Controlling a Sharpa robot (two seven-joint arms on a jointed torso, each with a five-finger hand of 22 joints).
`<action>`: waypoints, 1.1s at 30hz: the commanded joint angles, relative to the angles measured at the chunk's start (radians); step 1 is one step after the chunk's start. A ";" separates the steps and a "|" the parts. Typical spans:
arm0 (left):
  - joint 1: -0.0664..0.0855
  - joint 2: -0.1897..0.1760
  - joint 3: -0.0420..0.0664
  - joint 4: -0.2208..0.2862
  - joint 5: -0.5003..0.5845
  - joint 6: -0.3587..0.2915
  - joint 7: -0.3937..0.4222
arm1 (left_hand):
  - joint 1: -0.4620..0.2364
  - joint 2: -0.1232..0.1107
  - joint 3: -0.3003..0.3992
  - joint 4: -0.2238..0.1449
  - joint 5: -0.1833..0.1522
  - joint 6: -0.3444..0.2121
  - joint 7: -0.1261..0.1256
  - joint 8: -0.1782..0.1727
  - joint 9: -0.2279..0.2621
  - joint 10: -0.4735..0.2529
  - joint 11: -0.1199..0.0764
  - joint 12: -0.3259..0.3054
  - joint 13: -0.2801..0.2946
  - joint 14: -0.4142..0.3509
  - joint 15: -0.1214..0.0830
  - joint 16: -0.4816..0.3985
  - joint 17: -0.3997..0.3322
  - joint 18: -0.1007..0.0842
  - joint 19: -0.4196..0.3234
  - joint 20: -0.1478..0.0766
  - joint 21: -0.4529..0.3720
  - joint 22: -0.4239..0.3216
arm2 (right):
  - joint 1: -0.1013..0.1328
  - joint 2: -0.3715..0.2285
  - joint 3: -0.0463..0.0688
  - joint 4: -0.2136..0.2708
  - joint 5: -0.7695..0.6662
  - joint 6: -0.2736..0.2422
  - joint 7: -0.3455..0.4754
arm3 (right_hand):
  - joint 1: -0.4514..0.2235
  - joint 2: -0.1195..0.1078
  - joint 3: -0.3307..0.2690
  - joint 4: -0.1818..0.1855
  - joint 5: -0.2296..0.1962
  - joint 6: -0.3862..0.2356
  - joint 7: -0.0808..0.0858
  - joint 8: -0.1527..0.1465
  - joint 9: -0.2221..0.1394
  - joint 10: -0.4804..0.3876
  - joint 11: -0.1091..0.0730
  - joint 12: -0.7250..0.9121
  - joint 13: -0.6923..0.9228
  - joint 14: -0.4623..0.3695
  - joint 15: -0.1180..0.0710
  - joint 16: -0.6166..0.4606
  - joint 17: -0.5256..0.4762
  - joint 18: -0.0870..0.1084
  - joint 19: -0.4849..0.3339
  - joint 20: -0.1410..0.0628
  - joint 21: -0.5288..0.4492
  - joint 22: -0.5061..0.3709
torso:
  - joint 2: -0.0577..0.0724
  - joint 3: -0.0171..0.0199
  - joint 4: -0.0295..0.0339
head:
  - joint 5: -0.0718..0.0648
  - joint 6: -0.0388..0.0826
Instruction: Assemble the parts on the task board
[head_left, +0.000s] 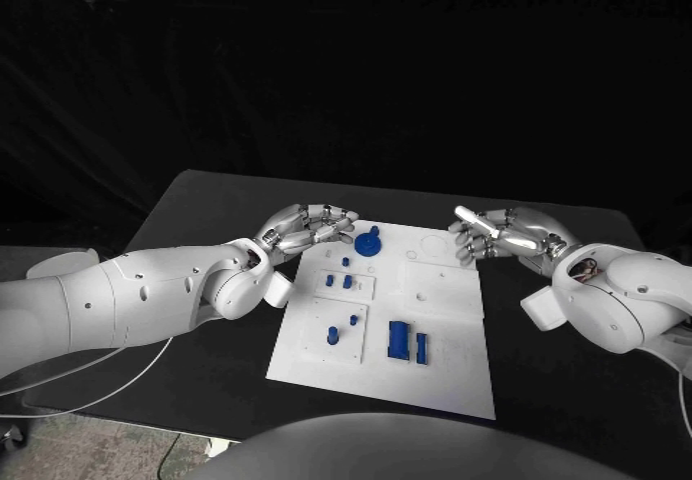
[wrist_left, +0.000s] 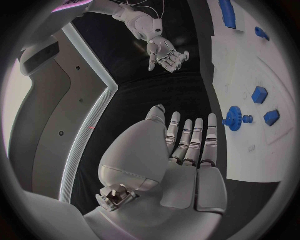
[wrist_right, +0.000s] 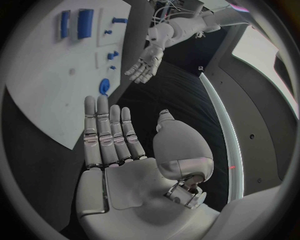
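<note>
Board (head_left: 433, 345): flat white plate lying mid-table, carrying one blue toothed gear (head_left: 369, 242), two blue slabs (head_left: 400, 340). Left hand (head_left: 306, 229), right hand (head_left: 498, 233) hovering at far corners, fingers released, grasping nothing.

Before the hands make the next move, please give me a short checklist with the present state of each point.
1. Left hand holds nothing, fingers apart: ok.
2. Right hand holds nothing: ok.
3. Blue gear lies on the task board, beside the left hand, not touched: ok.
4. Two upright blue blocks stand on the board near the robot: ok.
5. Small blue parts are fully seated: cannot tell.
</note>
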 joint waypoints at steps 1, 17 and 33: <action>-0.006 0.004 0.001 0.002 -0.035 -0.063 0.111 | -0.030 -0.001 -0.031 0.002 -0.036 0.005 -0.012 0.004 -0.001 -0.002 -0.015 0.007 -0.003 -0.025 -0.009 -0.010 -0.004 0.002 -0.036 -0.014 -0.005 -0.012 | -0.013 0.008 -0.004 -0.043 0.170 0.002 0.381 | 0.049 -0.022 -0.010 0.006 -0.020 -0.133 -0.026 -0.062 -0.060 -0.252 0.005 -0.155 -0.119 -0.303 0.032 -0.205 -0.118 -0.002 -0.313 0.056 -0.166 -0.219 | -0.011 0.0022 0.0046 | -0.004 0.000; -0.015 -0.001 0.001 0.007 -0.123 -0.194 0.082 | -0.760 -0.156 0.059 -0.119 -0.417 -0.499 -0.236 -0.348 -0.167 -0.253 -0.282 -0.658 -0.148 -0.370 -0.150 -0.436 -0.269 -0.081 -0.490 -0.174 -0.066 -0.876 | -0.092 0.050 -0.008 -0.139 0.055 0.004 0.474 | -0.336 -0.049 0.074 -0.110 -0.132 -0.573 -0.200 -0.274 -0.520 -0.556 -0.192 -0.507 -0.843 -0.702 -0.160 -0.514 -0.381 -0.088 -0.706 -0.050 -0.211 -0.998 | -0.005 0.0035 -0.0090 | 0.006 0.001; -0.035 0.010 0.138 0.131 0.092 -0.518 -0.014 | -1.472 -0.156 0.137 -0.293 -0.417 -0.637 -0.151 -0.348 -0.167 -0.253 -0.168 -0.728 -0.148 -0.370 -0.150 -0.436 -0.269 -0.171 -0.490 -0.266 -0.066 -0.876 | -0.140 0.199 0.109 -0.181 0.365 -0.271 0.494 | -0.951 -0.049 0.157 -0.286 -0.132 -0.699 -0.101 -0.274 -0.646 -0.556 -0.192 -0.507 -0.843 -0.702 -0.160 -0.514 -0.381 -0.088 -0.706 -0.178 -0.211 -0.998 | -0.022 0.0109 -0.0156 | -0.066 0.166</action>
